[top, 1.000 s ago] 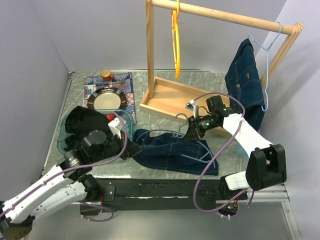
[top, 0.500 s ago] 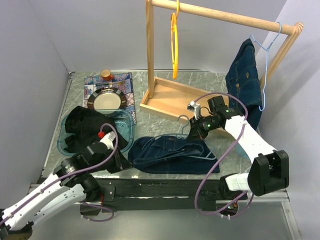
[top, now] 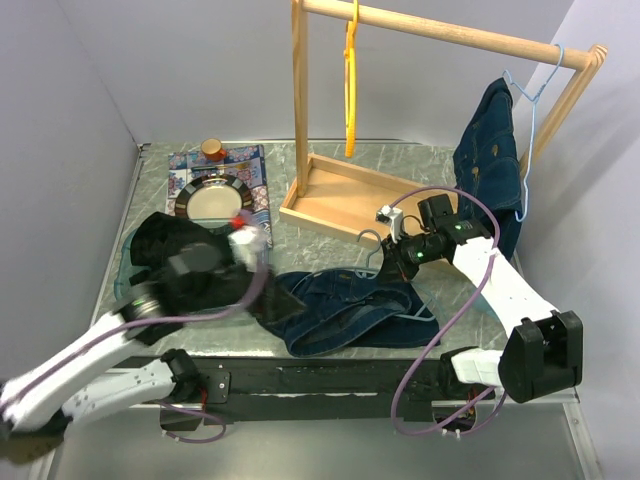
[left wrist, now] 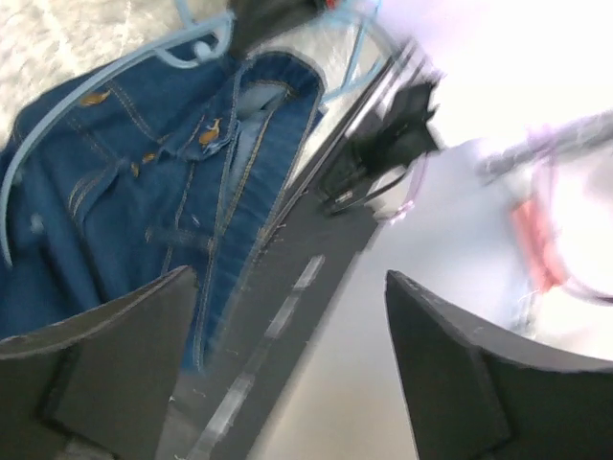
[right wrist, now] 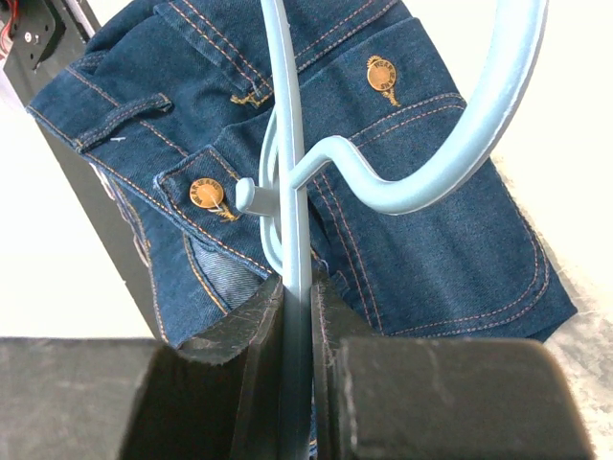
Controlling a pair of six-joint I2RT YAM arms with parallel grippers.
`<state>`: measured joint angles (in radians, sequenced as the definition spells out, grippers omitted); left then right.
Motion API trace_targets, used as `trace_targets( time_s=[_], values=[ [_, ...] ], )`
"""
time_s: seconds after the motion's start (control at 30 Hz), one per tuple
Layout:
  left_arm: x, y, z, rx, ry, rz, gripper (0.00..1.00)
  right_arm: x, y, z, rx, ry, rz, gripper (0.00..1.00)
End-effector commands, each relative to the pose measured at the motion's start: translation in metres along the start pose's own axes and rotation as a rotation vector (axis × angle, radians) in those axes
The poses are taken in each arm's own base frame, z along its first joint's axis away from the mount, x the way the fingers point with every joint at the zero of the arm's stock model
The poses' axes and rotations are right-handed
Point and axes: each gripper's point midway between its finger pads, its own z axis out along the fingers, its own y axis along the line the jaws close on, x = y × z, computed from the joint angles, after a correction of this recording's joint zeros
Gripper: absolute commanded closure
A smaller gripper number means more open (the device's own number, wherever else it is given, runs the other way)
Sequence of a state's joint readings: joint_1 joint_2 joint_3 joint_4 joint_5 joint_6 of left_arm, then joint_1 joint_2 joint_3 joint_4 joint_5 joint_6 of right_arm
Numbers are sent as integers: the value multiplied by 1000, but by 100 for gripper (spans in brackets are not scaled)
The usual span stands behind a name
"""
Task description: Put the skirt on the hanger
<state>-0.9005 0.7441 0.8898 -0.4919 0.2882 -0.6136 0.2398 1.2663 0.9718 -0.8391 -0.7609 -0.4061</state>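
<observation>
Skirt [top: 345,315] lies crumpled on the bench [top: 330,165] near the front edge, with the blue hanger [right wrist: 285,96] lying across it. Right fingers [right wrist: 220,383] pinch the hanger's wire tight. Left fingers [left wrist: 105,374] gape wide above the skirt's edge, holding nothing.

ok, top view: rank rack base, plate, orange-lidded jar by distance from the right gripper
1. wooden rack base, just behind the right gripper, which clamps the light blue hanger
2. plate, far left
3. orange-lidded jar, back left, beyond the plate
</observation>
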Motion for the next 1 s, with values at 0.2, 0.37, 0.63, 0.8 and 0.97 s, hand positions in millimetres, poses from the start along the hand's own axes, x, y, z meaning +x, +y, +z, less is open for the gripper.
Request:
trace_targets(
  time_s=[0.2, 0.37, 0.63, 0.8, 0.97],
  values=[
    [37, -4, 144, -90, 99, 726, 4, -9, 10, -3, -32, -55, -67, 100],
    [44, 10, 174, -154, 109, 892, 1, -8, 12, -3, -42, -64, -68, 100],
    [45, 21, 195, -215, 141, 959, 1, -8, 16, -2, -58, -70, -77, 100],
    [34, 34, 197, -312, 129, 960, 8, -8, 17, -3, -66, -73, -79, 100],
    [48, 47, 199, -338, 213, 978, 25, -7, 18, -3, -67, -73, -80, 100]
  ],
)
